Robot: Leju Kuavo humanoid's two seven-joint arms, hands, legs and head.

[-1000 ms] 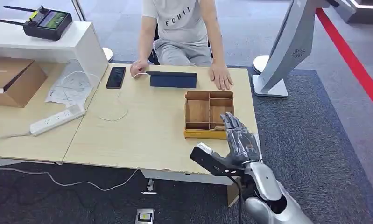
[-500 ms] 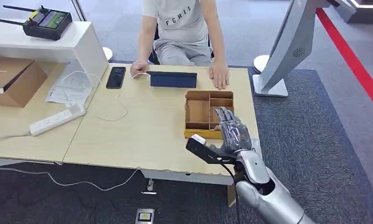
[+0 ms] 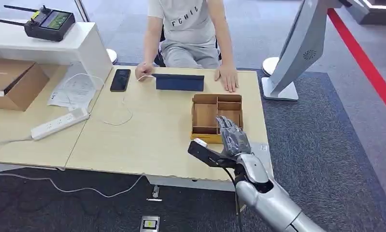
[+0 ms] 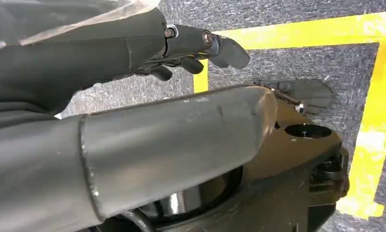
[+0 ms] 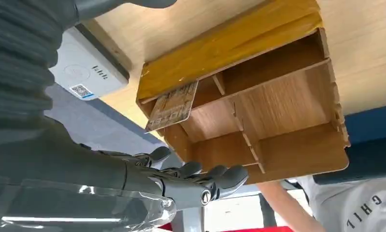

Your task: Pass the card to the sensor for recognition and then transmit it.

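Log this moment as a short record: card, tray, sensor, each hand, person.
card: leaning in a small compartment of the wooden tray, against its yellow-taped wall
wooden tray: on the table, near the right edge
sensor: white reader on the table beside the tray
right hand: open, hovering over the tray, holding nothing
left hand: hanging over the floor, holding nothing, grip unclear
person: seated across the table, both hands on it

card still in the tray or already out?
In. The card leans inside the tray; the right hand hovers empty beside it.
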